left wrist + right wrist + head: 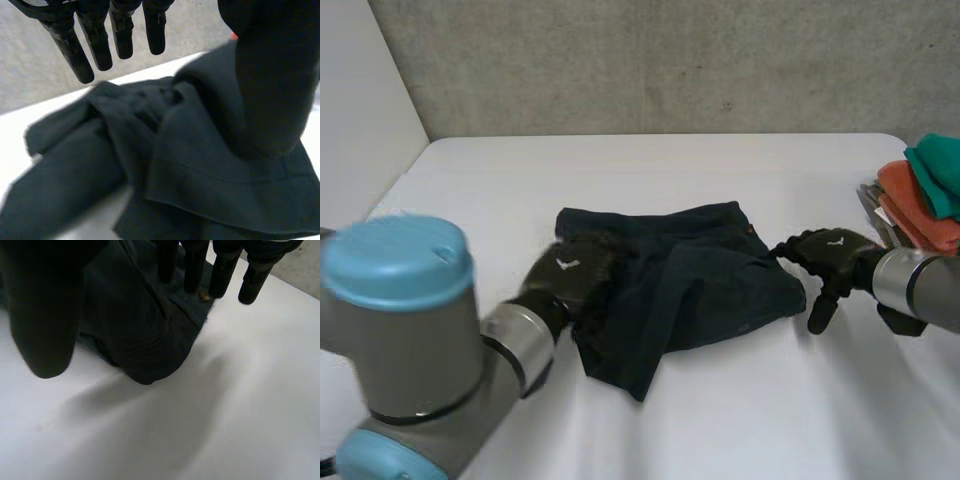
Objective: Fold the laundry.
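Navy shorts (700, 285) lie crumpled; the left hand (565, 272) reaches over one side with straight fingers, the right hand (830, 255) is spread at the opposite edge.

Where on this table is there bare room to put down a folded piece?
Free: the wide strip of table behind the dark garment, and the near part in front of it. Crowded: the right edge, where the folded stack lies close to the right robot hand; the left robot hand hovers over the garment's left side.

Head view: high, rear, looking down on table (740, 420). Wrist views: low, close; all three share dark garment (670, 280).
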Action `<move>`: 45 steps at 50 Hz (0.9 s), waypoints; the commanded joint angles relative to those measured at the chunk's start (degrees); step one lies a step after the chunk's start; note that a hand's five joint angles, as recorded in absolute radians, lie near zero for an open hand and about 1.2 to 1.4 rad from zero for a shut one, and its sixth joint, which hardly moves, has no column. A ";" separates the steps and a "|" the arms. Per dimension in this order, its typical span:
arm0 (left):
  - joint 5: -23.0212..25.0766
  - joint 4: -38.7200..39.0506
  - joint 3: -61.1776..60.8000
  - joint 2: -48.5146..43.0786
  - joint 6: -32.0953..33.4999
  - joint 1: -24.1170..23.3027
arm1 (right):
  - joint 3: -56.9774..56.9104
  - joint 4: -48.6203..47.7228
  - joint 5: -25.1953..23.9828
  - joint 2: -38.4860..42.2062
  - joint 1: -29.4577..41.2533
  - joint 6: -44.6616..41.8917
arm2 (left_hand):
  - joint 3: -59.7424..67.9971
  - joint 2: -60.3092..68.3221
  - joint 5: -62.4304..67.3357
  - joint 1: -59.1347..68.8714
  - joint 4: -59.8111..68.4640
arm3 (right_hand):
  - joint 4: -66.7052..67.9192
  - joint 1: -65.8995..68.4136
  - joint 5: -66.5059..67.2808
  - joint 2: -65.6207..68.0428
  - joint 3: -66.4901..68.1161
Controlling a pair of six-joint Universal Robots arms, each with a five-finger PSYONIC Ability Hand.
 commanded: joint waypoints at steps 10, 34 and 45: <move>-0.99 2.47 9.51 -11.84 0.35 -3.46 | 4.02 -16.01 1.16 3.88 0.37 6.02 | 64.33 64.46 64.48 63.99 64.65 | 65.89 66.25 65.50 66.81 66.18; 7.98 -6.76 1.35 16.31 9.06 9.91 | -14.26 15.81 4.76 -19.77 7.04 -4.61 | 10.27 10.41 10.43 9.94 10.59 | 65.89 66.25 65.50 66.81 66.18; 7.80 1.85 0.02 -1.97 -5.27 -2.66 | -8.20 10.10 9.33 -14.22 8.45 -3.82 | 2.95 3.08 3.10 2.62 3.27 | 65.89 66.25 65.50 66.81 66.18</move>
